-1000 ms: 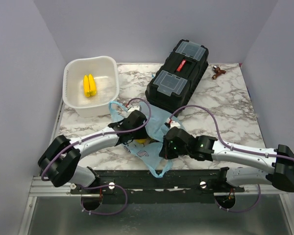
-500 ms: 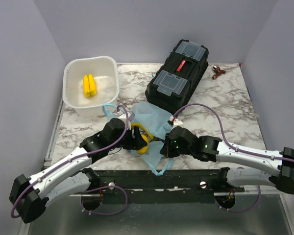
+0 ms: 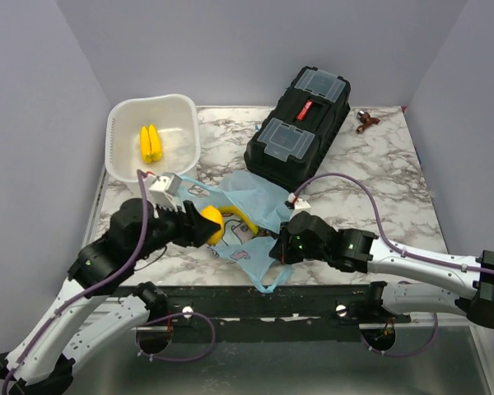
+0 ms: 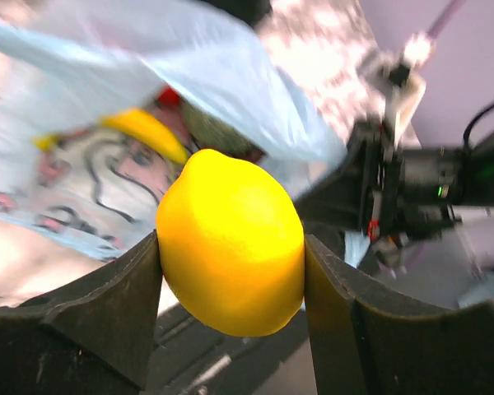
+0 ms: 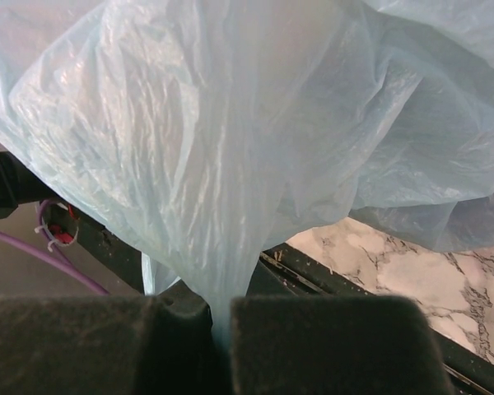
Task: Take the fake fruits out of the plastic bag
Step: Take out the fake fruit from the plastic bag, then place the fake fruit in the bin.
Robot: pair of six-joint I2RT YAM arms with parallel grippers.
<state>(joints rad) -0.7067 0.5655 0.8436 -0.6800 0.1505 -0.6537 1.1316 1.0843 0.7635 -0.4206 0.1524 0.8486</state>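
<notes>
1. Over the desk's near-left part, clamped between the left jaws: round yellow fruit [image 4: 230, 243], clear of the plastic bag [image 3: 259, 197].
2. Pinched shut in the right jaws: a gathered fold of bag film.
3. Inside the bag mouth: banana [image 3: 240, 220], red fruit [image 4: 170, 96].
4. Likely light, hard, slick; grip banana mid-curve.

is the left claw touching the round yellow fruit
Touching. The left wrist view shows the round yellow fruit wedged in the left claw, with a finger pressed against each side and no gap.
</notes>
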